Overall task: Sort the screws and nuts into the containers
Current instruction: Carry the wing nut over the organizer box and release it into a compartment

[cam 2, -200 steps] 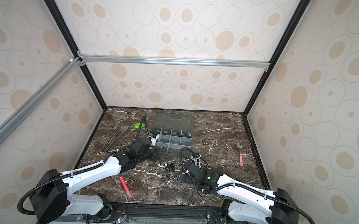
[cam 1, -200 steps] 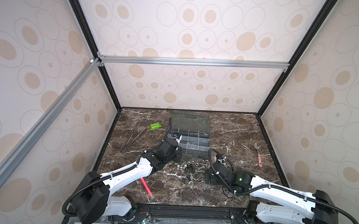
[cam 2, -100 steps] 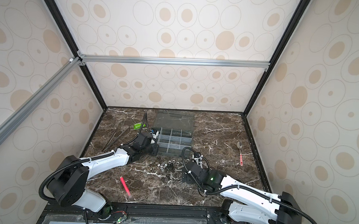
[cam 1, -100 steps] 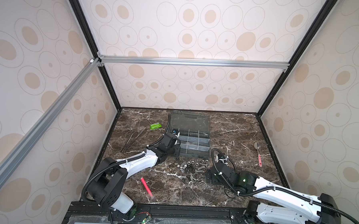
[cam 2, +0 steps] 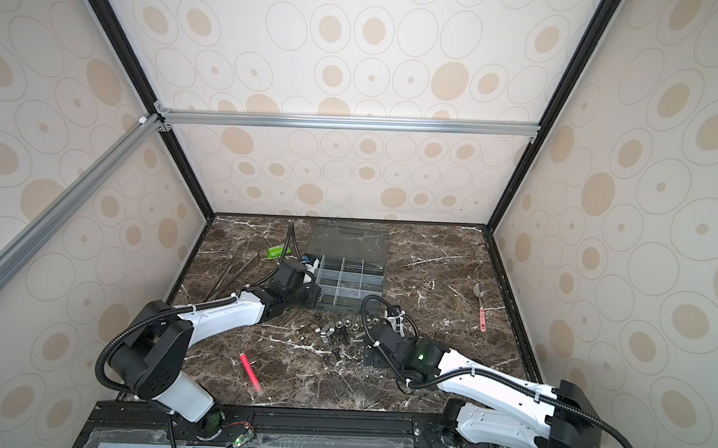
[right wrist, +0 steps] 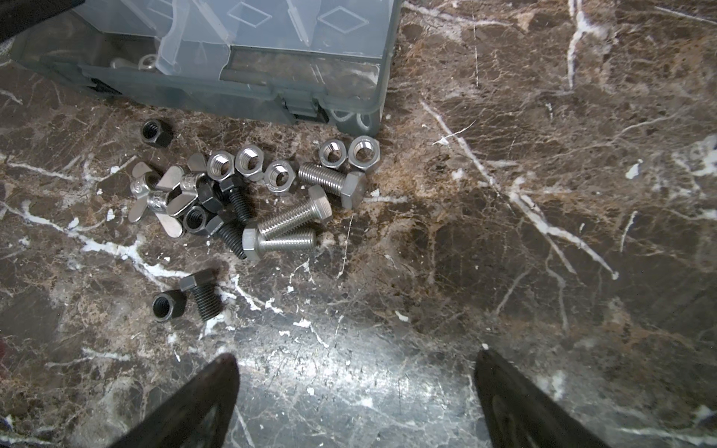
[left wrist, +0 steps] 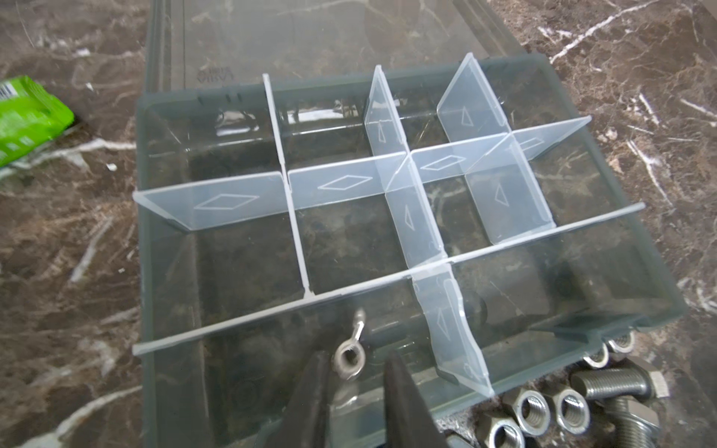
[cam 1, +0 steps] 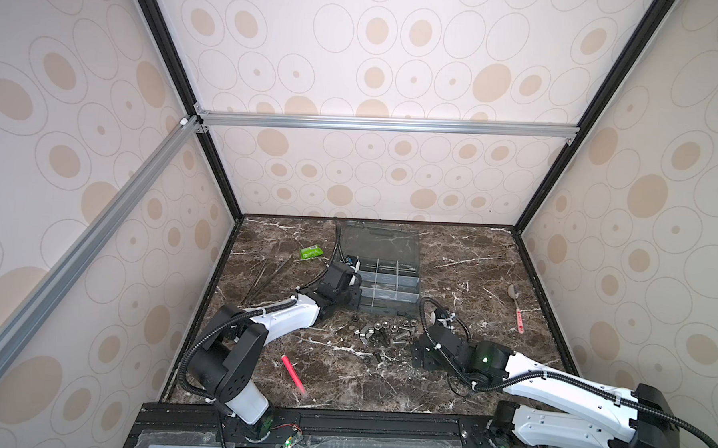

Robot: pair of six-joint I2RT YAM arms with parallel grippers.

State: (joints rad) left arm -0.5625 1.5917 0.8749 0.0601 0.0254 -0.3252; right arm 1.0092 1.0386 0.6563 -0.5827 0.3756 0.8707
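My left gripper [left wrist: 355,357] hangs over the near left compartment of the containers, a dark grey organiser box [left wrist: 141,252] with translucent dividers. Its jaws stand a little apart, open. A silver wing nut [left wrist: 349,355] sits loose at their tips, beside one finger with a gap to the other. In both top views this gripper [cam 1: 352,293] [cam 2: 310,293] is at the box's [cam 1: 388,284] near left corner. The pile of screws [right wrist: 295,217] and nuts [right wrist: 248,159] lies in front of the box. My right gripper [right wrist: 355,357] [cam 1: 420,354] is wide open over bare marble, empty.
The clear lid [cam 1: 381,242] lies open behind the box. A green packet [cam 1: 310,253] and tweezers [cam 1: 263,279] lie at the back left. A pink pen [cam 1: 292,374] lies front left and a pink-handled spoon [cam 1: 516,306] lies right.
My left gripper came down a little at the organiser's near left corner, and its jaws have parted from the wing nut. The right gripper shifted only slightly and stayed open.
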